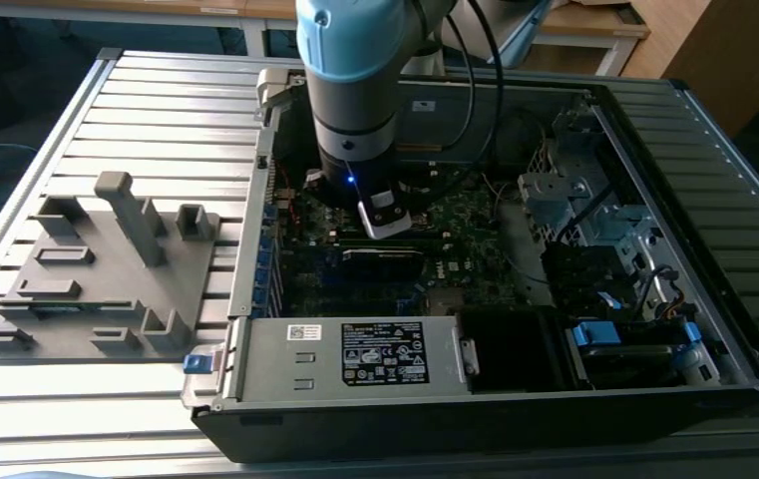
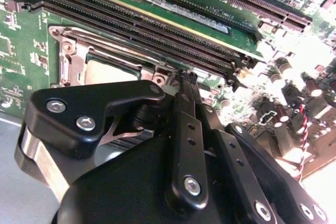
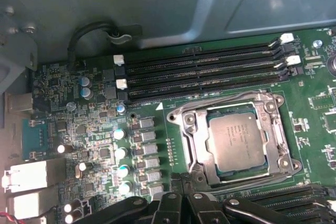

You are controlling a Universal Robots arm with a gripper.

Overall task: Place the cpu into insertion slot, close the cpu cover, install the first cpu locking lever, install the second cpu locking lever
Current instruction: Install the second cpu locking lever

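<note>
The cpu (image 3: 234,141), a flat square chip with a dull silver top, lies in its socket on the green motherboard; it also shows in the second wrist view (image 2: 107,70). The cpu cover (image 3: 192,132), a shiny metal frame, lies flat around the chip, with its window over the chip's top. A thin wire lever (image 3: 223,100) runs along the socket edge nearest the memory slots. My gripper (image 2: 187,77) hangs at the socket's edge, its black fingers (image 2: 181,109) pressed together with nothing visible between them. In the exterior view the gripper (image 1: 386,218) reaches down into the open computer case.
Several black memory slots (image 3: 202,72) run beside the socket. Capacitors (image 3: 122,153) stand on the socket's other side. The case wall (image 1: 698,200), a drive cage (image 1: 578,200) and a power supply (image 1: 352,354) surround the board. A grey fixture plate (image 1: 100,269) lies at the exterior view's left.
</note>
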